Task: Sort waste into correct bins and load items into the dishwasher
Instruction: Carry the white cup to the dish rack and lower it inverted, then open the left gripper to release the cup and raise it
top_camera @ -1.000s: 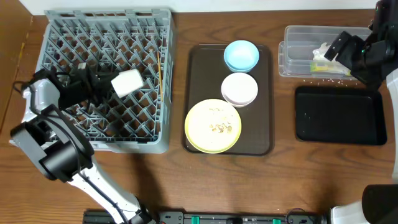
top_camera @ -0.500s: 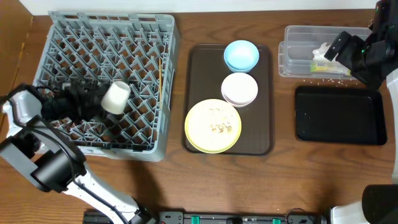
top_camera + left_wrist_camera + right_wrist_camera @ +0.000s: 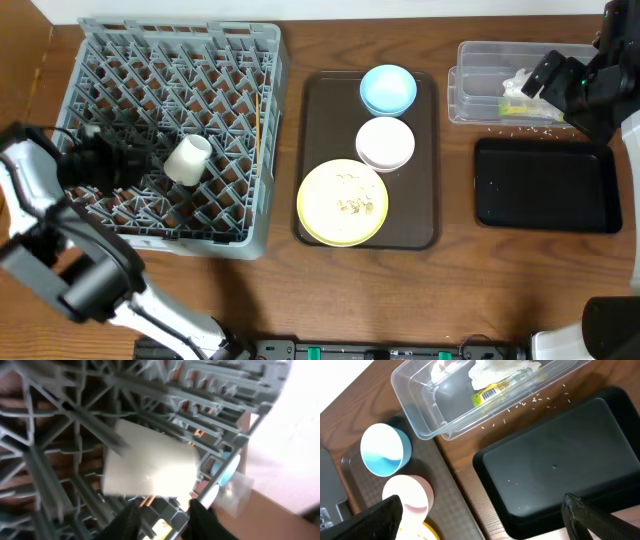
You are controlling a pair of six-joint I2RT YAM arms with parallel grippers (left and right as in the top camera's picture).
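The small pale cup (image 3: 188, 158) lies on its side among the pegs of the grey dish rack (image 3: 170, 60). My left gripper (image 3: 150, 165) sits just left of it, open, with nothing between its fingers; the cup (image 3: 150, 465) lies beyond the fingertips. Chopsticks (image 3: 258, 120) lie in the rack's right side. The yellow-green plate (image 3: 330, 210) with crumbs, the white bowl (image 3: 385, 143) and the blue bowl (image 3: 388, 89) rest on the brown tray (image 3: 325, 120). My right gripper (image 3: 485, 520) hangs wide open near the clear tub, holding nothing. The napkin (image 3: 495, 370) and wrapper (image 3: 505, 385) lie in the clear tub (image 3: 420, 390).
Loose crumbs (image 3: 530, 128) are scattered on the table between the clear tub (image 3: 480, 60) and the black tray (image 3: 545, 185), with a few specks inside that tray. The rack's walls and pegs surround my left gripper.
My left gripper let go of the cup and drew back to the left. The cup dropped lower into the rack. The right arm has not moved.
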